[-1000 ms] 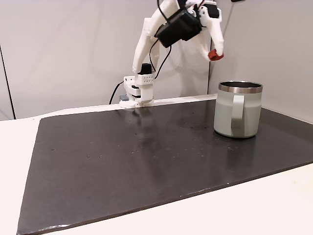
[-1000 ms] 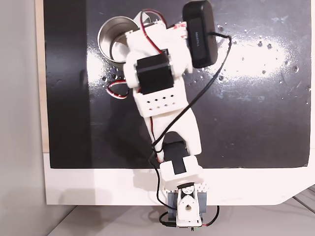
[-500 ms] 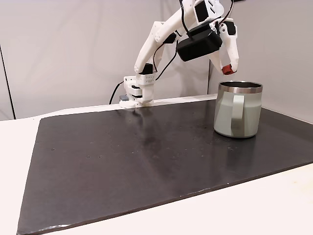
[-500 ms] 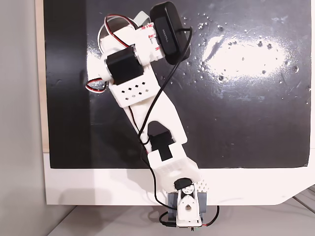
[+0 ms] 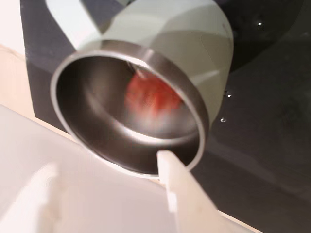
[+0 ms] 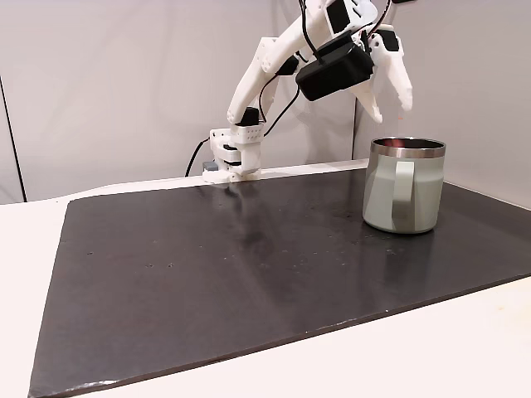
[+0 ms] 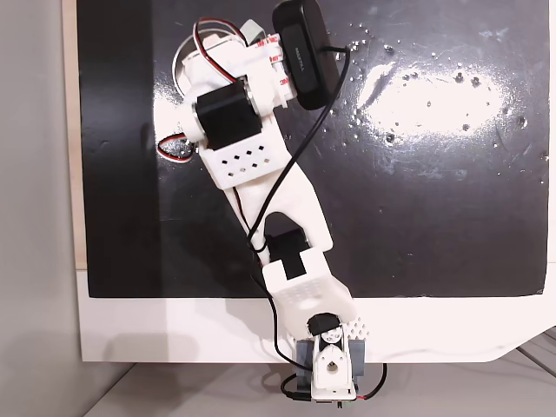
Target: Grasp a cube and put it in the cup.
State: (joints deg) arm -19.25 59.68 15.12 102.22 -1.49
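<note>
Pale grey walls stand behind a white table (image 6: 465, 348) covered by a glossy black mat (image 6: 249, 265).

Half a second ago the white gripper (image 6: 392, 106) pinched the red-orange cube just above the mug's rim. Its fingers are now spread apart with nothing between them, and the cube has left them.

In the wrist view the cube (image 5: 151, 96) is a blurred red-orange patch inside the steel interior of the cup (image 5: 194, 43), at centre frame. It is too smeared to tell which way it faces or whether it has a long axis. In the side-on fixed view only a faint reddish tint shows at the rim.

The cup (image 6: 403, 196) is a pale mint-green mug with a shiny steel rim. It stands upright on the mat at the right of the side-on view, its handle turned toward the camera.

The arm (image 6: 274, 62) rises from its base (image 6: 235, 154) at the back edge of the mat and reaches to the upper right of that frame. The gripper points down above the cup's mouth. A black camera module (image 6: 334, 70) rides beside the wrist.

In the top-down fixed view the arm (image 7: 261, 174) stretches from the bottom centre toward the upper left, covering most of the cup (image 7: 184, 54).
</note>
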